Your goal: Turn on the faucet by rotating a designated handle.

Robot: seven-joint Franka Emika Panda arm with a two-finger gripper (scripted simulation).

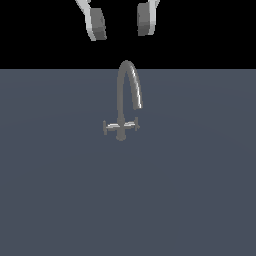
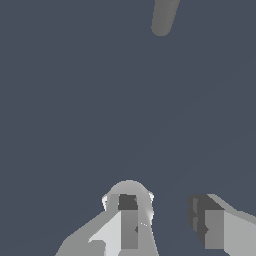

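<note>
**Faucet handle untouched below a spread gripper**

Handle (image 1: pixel 109 126), a short grey horizontal bar with a small end cap, sticks out from the thin upright stem of the small grey metal faucet (image 1: pixel 123 100), on the side away from the spout's downturned tip. It lies well below the gripper (image 1: pixel 121 22) and slightly toward the finger on the exterior view's left. A twin short grey bar (image 1: pixel 132 125) branches toward the spout-tip side. The tall arched gooseneck rises between the two bars, and its crown sits almost directly under the gap between the fingers, apart from them.

The light grey two-finger gripper hangs above with its jaws spread wide and nothing between them. The dark fingertip pads (image 2: pixel 128 202) show in the wrist view, and the flat slate-blue floor (image 1: pixel 200 200) fills the rest. A blurred grey rounded rod (image 2: pixel 164 17) enters at that picture's edge; which part of the tap it is cannot be told.
</note>
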